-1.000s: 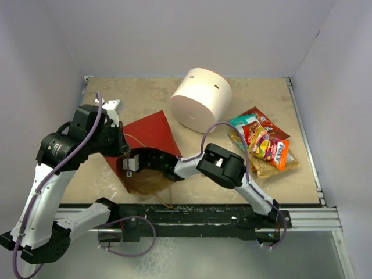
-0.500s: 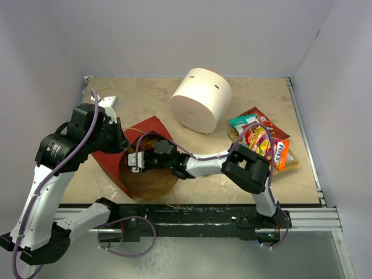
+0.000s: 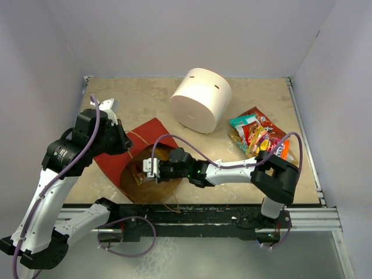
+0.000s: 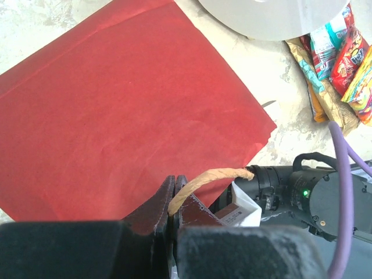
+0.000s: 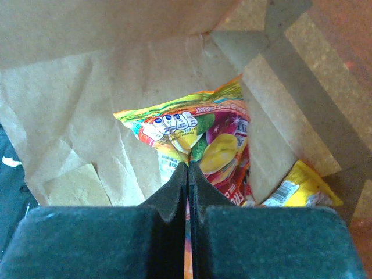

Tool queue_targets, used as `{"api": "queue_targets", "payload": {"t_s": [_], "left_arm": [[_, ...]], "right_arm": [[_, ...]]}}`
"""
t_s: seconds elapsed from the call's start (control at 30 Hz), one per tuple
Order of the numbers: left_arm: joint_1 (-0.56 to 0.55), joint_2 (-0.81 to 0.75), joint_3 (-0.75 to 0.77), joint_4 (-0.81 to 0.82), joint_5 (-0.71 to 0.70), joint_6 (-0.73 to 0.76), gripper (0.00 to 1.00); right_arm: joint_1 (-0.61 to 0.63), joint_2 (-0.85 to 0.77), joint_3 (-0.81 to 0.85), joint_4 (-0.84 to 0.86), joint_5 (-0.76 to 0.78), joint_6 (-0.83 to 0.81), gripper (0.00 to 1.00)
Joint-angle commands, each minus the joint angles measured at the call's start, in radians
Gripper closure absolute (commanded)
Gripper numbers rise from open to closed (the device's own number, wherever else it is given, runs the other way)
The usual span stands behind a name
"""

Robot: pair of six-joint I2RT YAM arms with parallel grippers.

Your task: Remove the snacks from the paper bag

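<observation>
1. Two black fingers of the right gripper (image 5: 187,165) are pressed together on the lower edge of an orange, red and yellow crinkly snack packet (image 5: 197,133). A sliver of orange wrapper shows in the slit between them.
2. Beside that packet, to its right, a small yellow packet (image 5: 299,186) lies against the plain brown inner wall of the large red paper bag (image 5: 87,116).
3. Seen from above, the right gripper (image 3: 145,171) reaches into the bag's open mouth, which faces the near edge of the beige stone-patterned table (image 3: 145,99).
4. Pinched shut, the left gripper (image 4: 173,189) holds the bag's thin twine handle (image 4: 209,177), which arches out to the right over the red outer face to the bag's rim.
5. Beyond the left gripper, the bag's red outer face (image 4: 128,104) lies flat.
6. Several flat crinkly snack packets (image 3: 261,139) sit in a loose pile on the table's right side, well apart from the bag.
7. Between bag and pile, farther back, stands a big white cylinder (image 3: 200,99).
</observation>
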Motion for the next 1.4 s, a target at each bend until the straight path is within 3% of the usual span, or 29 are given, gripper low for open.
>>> {"api": "queue_targets", "payload": {"t_s": [0.0, 0.13, 0.3, 0.37, 0.6, 0.87, 1.0, 1.37], "left_arm": [[-0.004, -0.017, -0.010, 0.083, 0.006, -0.043, 1.00], [-0.004, -0.013, 0.013, 0.067, 0.012, -0.034, 1.00], [-0.004, 0.001, 0.042, 0.040, 0.012, -0.017, 1.00], [-0.004, 0.006, 0.050, 0.035, 0.016, -0.009, 1.00], [-0.004, 0.025, 0.054, 0.020, 0.049, 0.028, 1.00], [-0.004, 0.068, 0.071, 0.006, 0.073, 0.114, 1.00], [-0.004, 0.084, 0.072, 0.026, 0.097, 0.140, 1.00], [-0.004, 0.101, 0.086, 0.025, 0.104, 0.175, 1.00]], "right_arm": [[-0.002, -0.003, -0.010, -0.011, 0.073, 0.006, 1.00], [0.000, 0.022, 0.006, -0.034, 0.047, -0.078, 0.66], [0.001, 0.056, 0.015, -0.074, 0.090, -0.244, 0.46], [0.001, 0.063, 0.009, -0.091, 0.099, -0.311, 0.42], [0.000, 0.065, -0.026, -0.133, 0.075, -0.426, 0.37], [0.002, -0.007, -0.014, -0.231, -0.034, -0.389, 0.35], [0.005, -0.008, -0.071, -0.184, -0.003, -0.366, 0.34], [0.006, 0.134, -0.026, -0.014, 0.130, -0.361, 0.36]]}}
